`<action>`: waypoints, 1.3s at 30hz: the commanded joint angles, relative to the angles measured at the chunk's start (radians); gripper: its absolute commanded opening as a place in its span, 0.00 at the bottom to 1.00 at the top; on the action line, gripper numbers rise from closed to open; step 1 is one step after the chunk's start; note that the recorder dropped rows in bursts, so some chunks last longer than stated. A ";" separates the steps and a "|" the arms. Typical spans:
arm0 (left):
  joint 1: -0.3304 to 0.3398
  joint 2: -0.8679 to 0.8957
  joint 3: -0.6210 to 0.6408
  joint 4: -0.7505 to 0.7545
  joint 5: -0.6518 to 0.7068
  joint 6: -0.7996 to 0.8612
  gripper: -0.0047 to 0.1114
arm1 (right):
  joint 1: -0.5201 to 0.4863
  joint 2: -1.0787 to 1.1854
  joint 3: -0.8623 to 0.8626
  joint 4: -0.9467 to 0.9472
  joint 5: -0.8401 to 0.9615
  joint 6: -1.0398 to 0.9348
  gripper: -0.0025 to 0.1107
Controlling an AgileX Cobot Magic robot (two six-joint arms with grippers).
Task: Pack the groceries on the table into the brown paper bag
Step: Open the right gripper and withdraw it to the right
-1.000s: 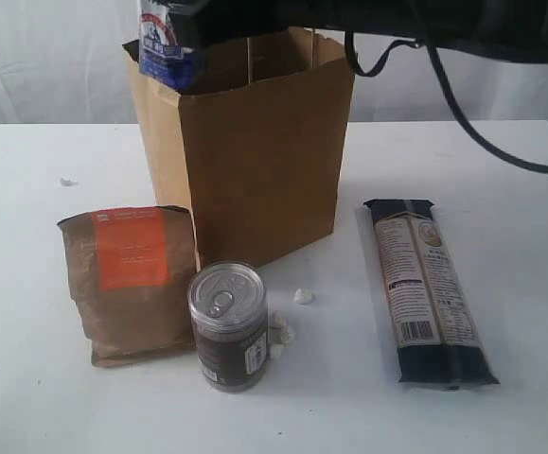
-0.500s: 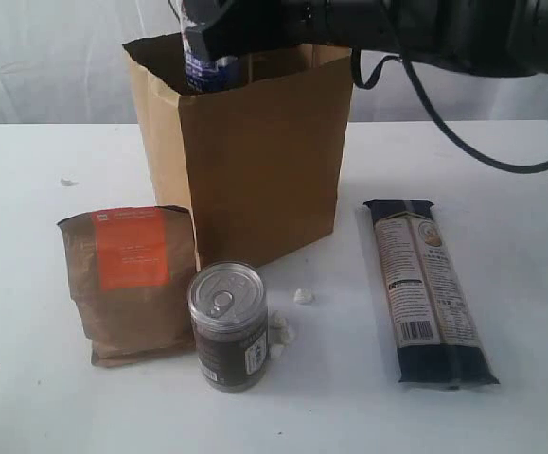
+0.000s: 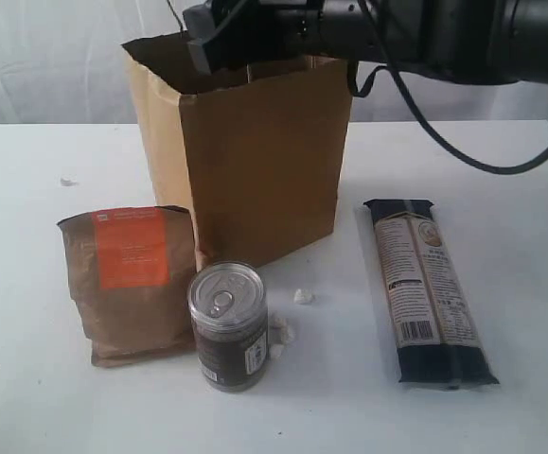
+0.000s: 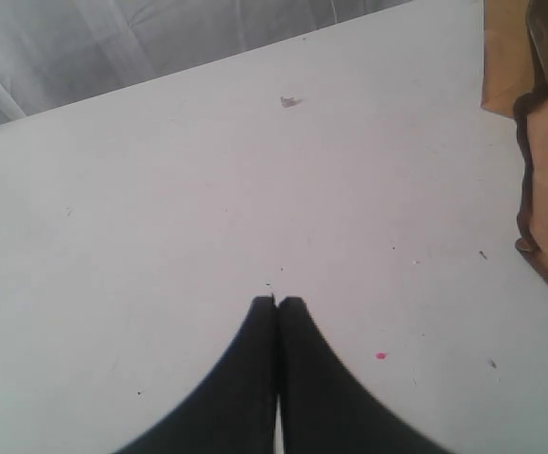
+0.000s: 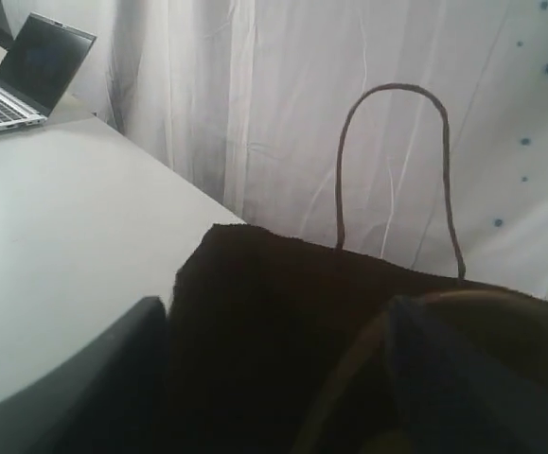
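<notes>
The right gripper [image 5: 275, 312], jaws spread, hung over the open brown paper bag [image 3: 255, 161] near the table's [image 3: 520, 189] far edge. The orange-labelled pouch [image 3: 132, 284], pull-tab can [image 3: 228, 326] and pasta packet [image 3: 430, 288] sat nearer the front edge. The left gripper [image 4: 277, 305] was pressed together.

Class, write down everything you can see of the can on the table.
The can is a short metal cylinder standing upright on the white table. Its silver lid carries a pull-tab; a dark label with a pale panel wraps its side. It stands close beside the brown pouch, in front of the paper bag.
</notes>
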 commanded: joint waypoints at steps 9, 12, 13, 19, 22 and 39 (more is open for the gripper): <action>-0.003 -0.005 0.002 0.001 -0.005 0.000 0.04 | 0.001 0.020 -0.005 0.008 -0.009 0.035 0.58; -0.003 -0.005 0.002 0.001 -0.005 0.000 0.04 | 0.001 -0.040 -0.005 0.008 -0.006 0.035 0.57; -0.003 -0.005 0.002 0.001 -0.005 0.000 0.04 | 0.001 -0.055 -0.005 0.008 -0.006 0.035 0.57; -0.003 -0.005 0.002 0.001 -0.005 0.000 0.04 | 0.001 -0.164 0.001 0.008 -0.011 0.035 0.57; -0.003 -0.005 0.002 0.001 -0.005 0.000 0.04 | 0.001 -0.214 0.035 0.008 -0.039 0.035 0.57; -0.003 -0.005 0.002 0.001 -0.005 0.000 0.04 | 0.001 -0.378 0.515 0.008 -1.119 -0.235 0.02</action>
